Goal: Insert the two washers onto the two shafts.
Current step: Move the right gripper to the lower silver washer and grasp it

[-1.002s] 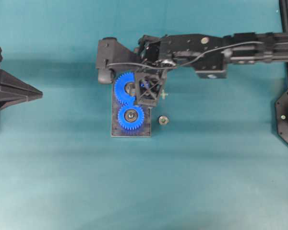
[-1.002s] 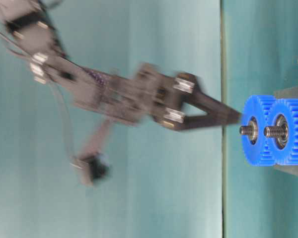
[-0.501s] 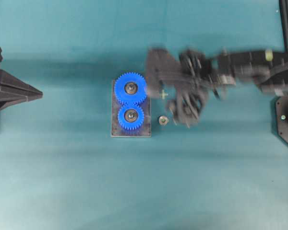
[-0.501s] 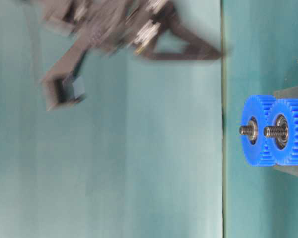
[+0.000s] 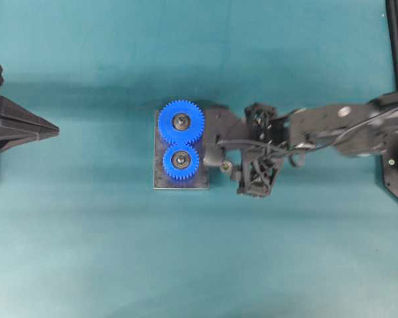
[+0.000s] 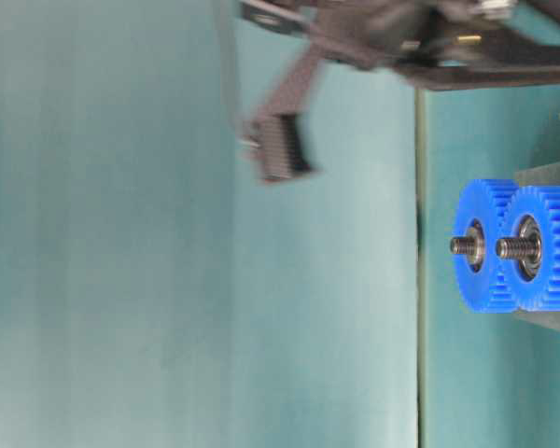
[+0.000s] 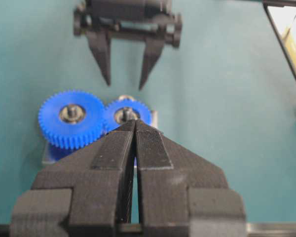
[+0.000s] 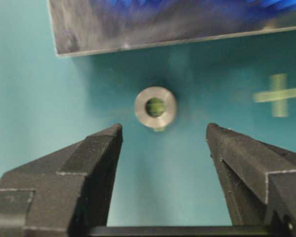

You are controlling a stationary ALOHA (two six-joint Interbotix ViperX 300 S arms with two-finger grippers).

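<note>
Right pincer (image 8: 163,133) stood released, the washer (image 8: 156,107) flat on the bench (image 8: 39,98) just ahead between its tips, placed for pickup. Left pincer (image 7: 134,123) clenched, empty, parked away.

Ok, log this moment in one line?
phase: approach | right end effector: open, above washer | washer: on table beside plate | left end effector: shut, idle

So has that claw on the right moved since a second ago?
Yes. The right claw left the larger blue gear and now sits beside the base plate.
</note>
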